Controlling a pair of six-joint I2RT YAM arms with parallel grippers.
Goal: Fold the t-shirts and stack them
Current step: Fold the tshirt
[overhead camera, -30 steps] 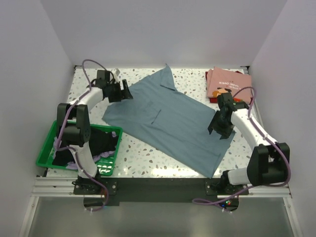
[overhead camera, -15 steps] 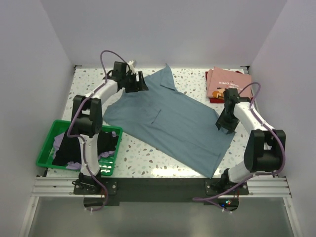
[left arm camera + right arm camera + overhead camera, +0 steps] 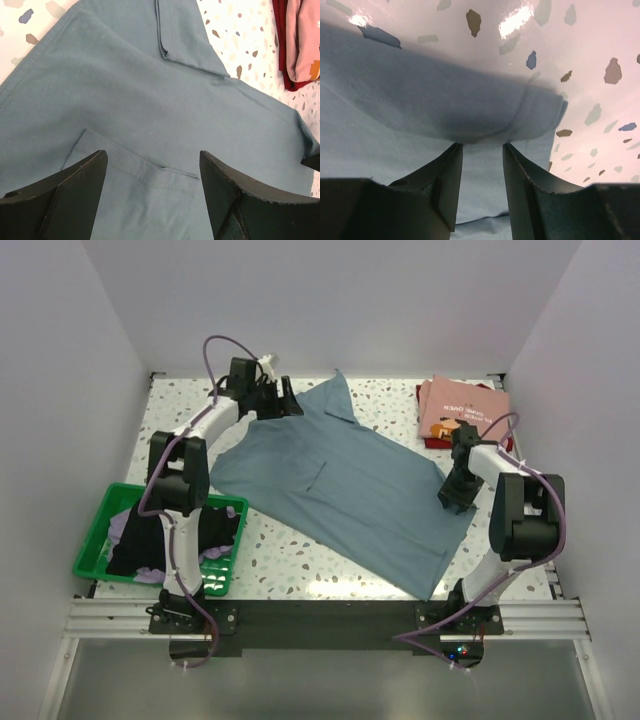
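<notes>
Grey-blue t-shirt under left hand (fingers apart), right hand at hem, grip unclear; pink t-shirt, print illegible

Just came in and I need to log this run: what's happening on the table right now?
Both arms are working on the grey-blue t-shirt, spread flat. The left gripper hovers open over its far-left part; the right gripper sits at its right edge, barely parted, grip unclear. A folded pink shirt lies on a dark red one at the far right; more shirts wait in the green basket.
</notes>
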